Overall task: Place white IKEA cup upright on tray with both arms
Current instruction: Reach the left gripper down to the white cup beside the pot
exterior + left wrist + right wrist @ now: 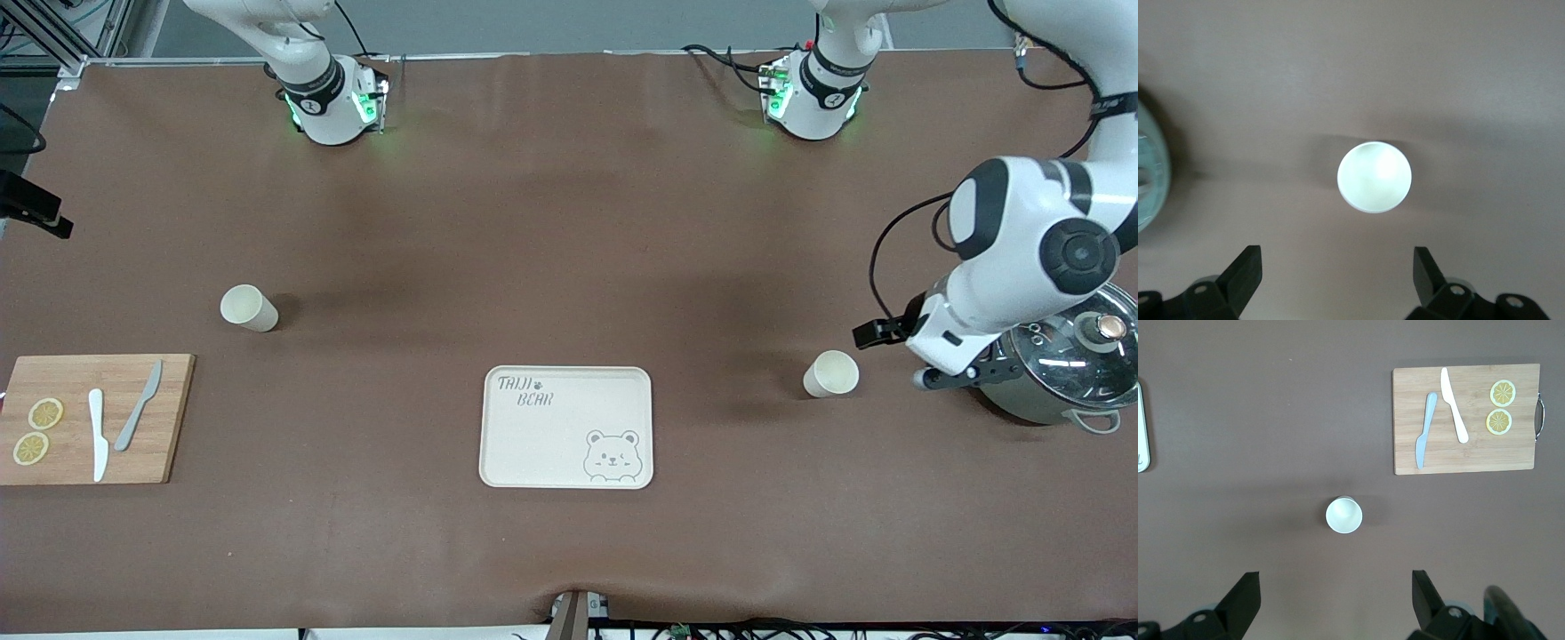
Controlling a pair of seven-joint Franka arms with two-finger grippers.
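Two white cups stand on the brown table. One cup (831,373) is toward the left arm's end, beside the cream tray with a bear drawing. The other cup (249,308) is toward the right arm's end. My left gripper (929,380) hangs well above the table between the first cup and a pot. In the left wrist view it (1337,273) is open and empty, with that cup (1374,177) just ahead of its fingertips. My right gripper (1335,593) is at the left edge of the front view. It is open and empty, high over the table near the other cup (1344,515).
A steel pot with a glass lid (1067,356) stands right by the left gripper; its edge shows in the left wrist view (1148,180). A wooden cutting board (89,418) with two knives and lemon slices lies at the right arm's end and also shows in the right wrist view (1465,420).
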